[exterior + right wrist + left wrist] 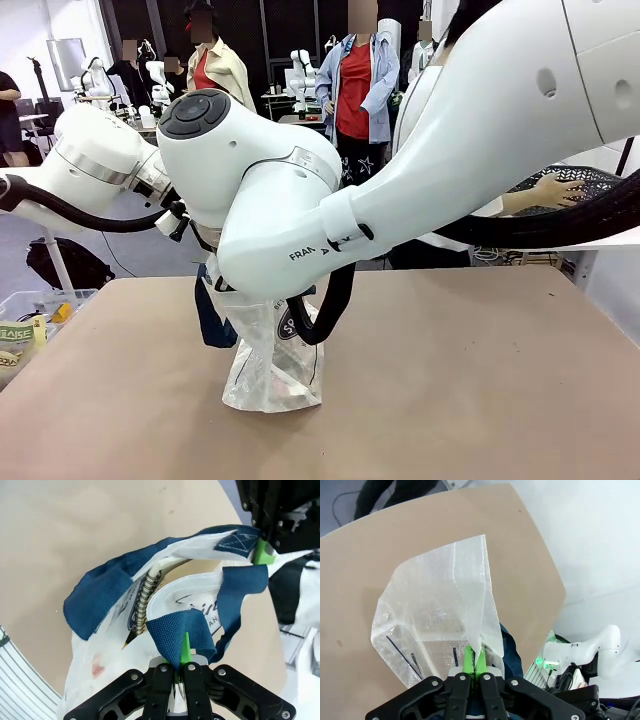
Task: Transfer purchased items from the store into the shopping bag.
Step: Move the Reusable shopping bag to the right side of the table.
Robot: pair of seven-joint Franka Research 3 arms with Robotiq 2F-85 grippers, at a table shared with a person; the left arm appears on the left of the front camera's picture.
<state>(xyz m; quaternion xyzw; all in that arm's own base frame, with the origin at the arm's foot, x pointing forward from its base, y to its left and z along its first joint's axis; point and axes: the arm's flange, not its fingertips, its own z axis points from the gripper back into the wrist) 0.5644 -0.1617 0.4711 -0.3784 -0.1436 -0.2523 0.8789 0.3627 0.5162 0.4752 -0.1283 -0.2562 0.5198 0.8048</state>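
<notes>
The shopping bag (268,372) stands upright on the brown table, partly behind my two crossed arms. In the left wrist view my left gripper (474,656) is shut on the rim of the shopping bag (437,607), pinching its translucent white wall between the green pads. My right gripper (184,649) is shut on a navy strap handle (176,626) at the opposite rim. The left gripper (261,550) shows across the mouth, holding the other handle side. Inside the shopping bag (107,677) a spiral-bound purchased item (145,594) stands on edge. A reddish patch (97,669) shows through the wall.
A person's hand (552,190) rests on a dark mesh basket (590,180) at the far right. A clear bin (40,318) with packaged goods sits at the table's left edge. Bare table (470,380) lies to the right of the bag. People stand in the background.
</notes>
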